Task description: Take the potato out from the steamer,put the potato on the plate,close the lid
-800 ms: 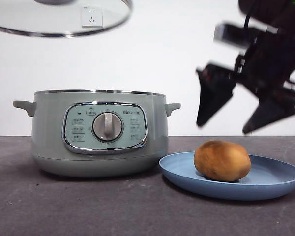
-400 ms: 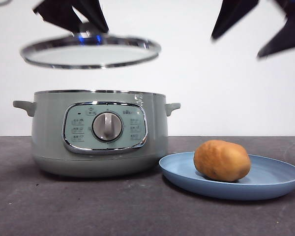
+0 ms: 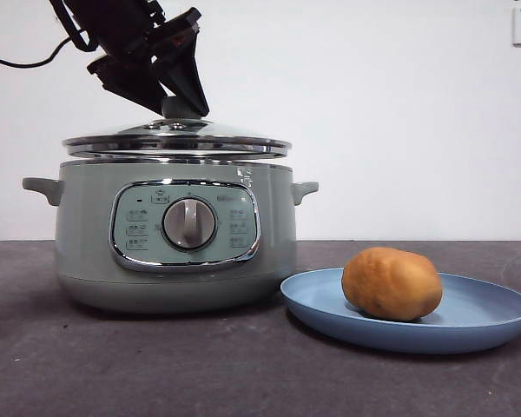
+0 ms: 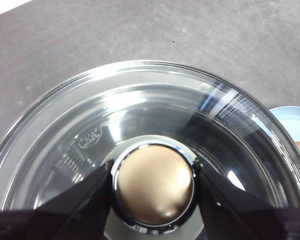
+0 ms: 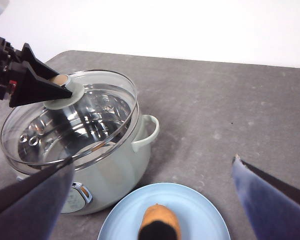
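Gripping the lid's (image 3: 175, 139) pale knob, the left gripper (image 4: 154, 185) is reaching down steeply, jaws clamped; domed glass is sitting over the sage-green steamer (image 3: 174, 234). Smooth oval potato (image 3: 392, 283) is lying on the blue plate (image 3: 486, 317). Right gripper (image 5: 155, 200) is hovering, jaws apart.

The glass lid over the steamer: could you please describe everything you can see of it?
The lid is round, slightly domed clear glass with a chrome rim and a pale knob ringed in chrome. It sits level, centred over the sage-green steamer, at or just above its rim; a thin gap seems to show. The left hand grips the knob from both sides. Through the glass, the steel interior shows.
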Robot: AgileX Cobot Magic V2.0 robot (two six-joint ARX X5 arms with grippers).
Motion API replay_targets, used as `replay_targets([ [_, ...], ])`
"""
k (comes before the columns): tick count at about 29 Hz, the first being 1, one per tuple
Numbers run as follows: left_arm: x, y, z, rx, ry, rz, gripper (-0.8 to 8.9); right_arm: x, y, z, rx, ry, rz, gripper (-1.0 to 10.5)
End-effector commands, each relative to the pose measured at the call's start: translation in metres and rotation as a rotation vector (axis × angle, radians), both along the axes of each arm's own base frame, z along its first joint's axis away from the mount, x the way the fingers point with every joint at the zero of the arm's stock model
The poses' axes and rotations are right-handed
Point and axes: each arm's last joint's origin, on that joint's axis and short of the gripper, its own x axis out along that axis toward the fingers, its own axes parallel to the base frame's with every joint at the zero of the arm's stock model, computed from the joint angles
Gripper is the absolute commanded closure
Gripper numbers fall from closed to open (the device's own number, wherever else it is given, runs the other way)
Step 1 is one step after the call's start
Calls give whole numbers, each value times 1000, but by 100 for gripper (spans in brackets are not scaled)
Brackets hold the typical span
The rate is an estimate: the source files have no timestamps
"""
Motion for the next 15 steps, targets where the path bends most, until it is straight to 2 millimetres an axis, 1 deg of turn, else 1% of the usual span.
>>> replay_targets([
  [1,2,-3,10,-20,-60,-17,822,0,0,1,7,0,-8,348],
  [7,6,-4,-3,7,4,-19,822,0,0,1,4,-2,-19,348],
  [13,4,-3,-6,20,36,-18,822,1,-1,1,-6,-6,-27,348],
  [14,4,-3,-6,21,39,-19,810,1,-1,1,-6,-6,-27,348],
  [15,4,-3,-6,19,40,-17,755,1,-1,1,-6,-5,-26,348],
])
